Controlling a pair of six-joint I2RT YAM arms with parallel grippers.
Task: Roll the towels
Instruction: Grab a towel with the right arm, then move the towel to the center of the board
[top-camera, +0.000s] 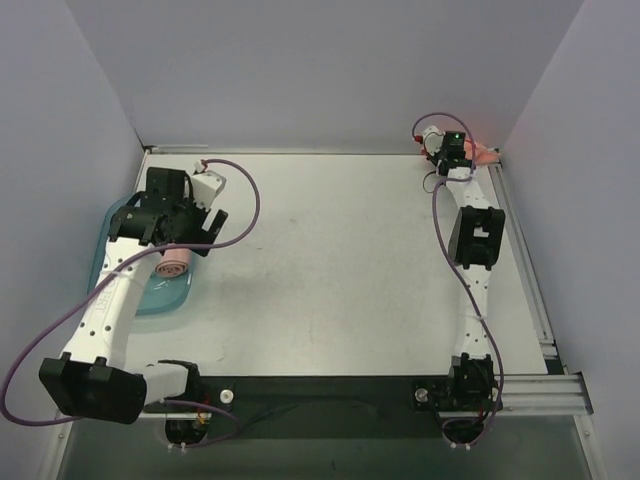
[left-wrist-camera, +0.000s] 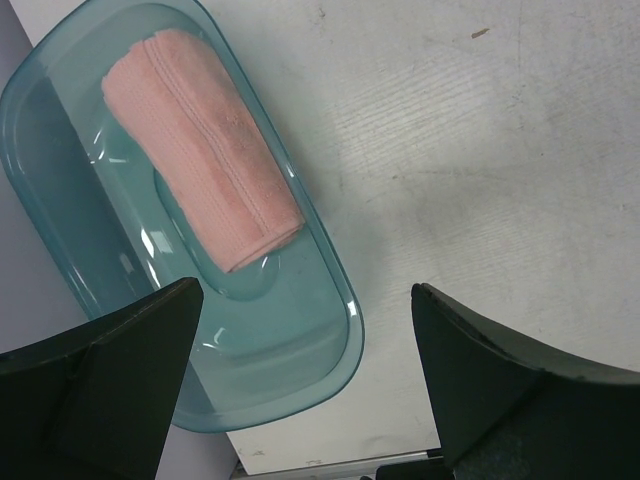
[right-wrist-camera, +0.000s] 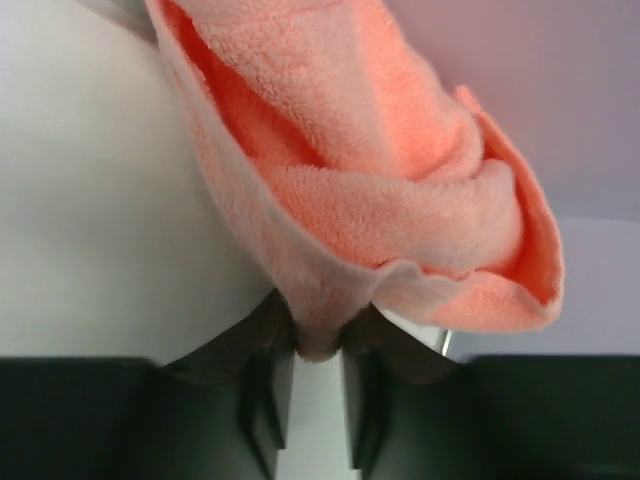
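Note:
A rolled pink towel (left-wrist-camera: 200, 150) lies in the translucent teal tray (left-wrist-camera: 345, 300); from above the roll (top-camera: 172, 264) shows just under my left arm. My left gripper (left-wrist-camera: 305, 390) hovers over the tray's near end, open wide, nothing between its fingers. At the far right corner a crumpled pink towel (right-wrist-camera: 380, 170) is bunched against the wall, and my right gripper (right-wrist-camera: 318, 340) is shut on a fold of its lower edge. From above, that towel (top-camera: 487, 155) peeks out beside the right gripper (top-camera: 466, 154).
The teal tray (top-camera: 140, 305) sits at the table's left edge by the side wall. White walls enclose the table on three sides. A metal rail (top-camera: 525, 260) runs along the right edge. Purple cables loop off both arms.

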